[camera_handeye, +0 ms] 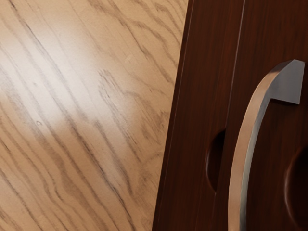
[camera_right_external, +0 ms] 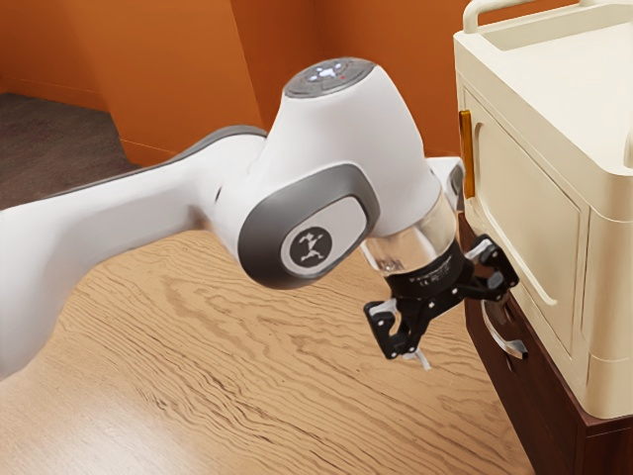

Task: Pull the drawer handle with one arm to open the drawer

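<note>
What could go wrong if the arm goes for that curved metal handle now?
The open pincer isn't around the curved handle, so it might shut beside it and miss. One finger also looks close to the cream cabinet above the dark drawer unit, so it may scrape the cabinet's front.

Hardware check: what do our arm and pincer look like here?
Arm: smooth, rounded white shell. Dark grey oval surround on the side joint, with a black emblem on its white face; round grey cap on top with small lit markings. Pale, shiny collar ahead of a black mount with tiny light lettering. Pincer: black, two angular, linkage-style fingers with light grey parts.
</note>
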Available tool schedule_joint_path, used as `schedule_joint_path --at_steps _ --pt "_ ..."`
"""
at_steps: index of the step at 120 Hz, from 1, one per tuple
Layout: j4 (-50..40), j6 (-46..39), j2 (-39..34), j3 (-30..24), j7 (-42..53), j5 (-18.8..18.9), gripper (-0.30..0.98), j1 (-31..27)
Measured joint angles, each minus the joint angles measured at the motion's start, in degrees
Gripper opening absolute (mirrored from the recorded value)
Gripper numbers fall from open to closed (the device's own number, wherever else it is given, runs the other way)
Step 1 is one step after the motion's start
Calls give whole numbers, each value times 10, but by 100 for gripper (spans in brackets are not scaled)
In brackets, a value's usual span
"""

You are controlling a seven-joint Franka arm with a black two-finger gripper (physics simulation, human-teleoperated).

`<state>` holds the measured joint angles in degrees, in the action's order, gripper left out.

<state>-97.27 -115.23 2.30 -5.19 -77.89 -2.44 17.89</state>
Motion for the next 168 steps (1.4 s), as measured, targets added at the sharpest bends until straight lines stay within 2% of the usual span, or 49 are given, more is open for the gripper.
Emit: schedule_joint_path --at_steps 66,110,168 --pt "3 -14 16 0 38 -7 68 -16" --pt "1 -19 21 1 46 -12 45 -13" --pt "-2 -33 22 0 47 -9 30 -9"
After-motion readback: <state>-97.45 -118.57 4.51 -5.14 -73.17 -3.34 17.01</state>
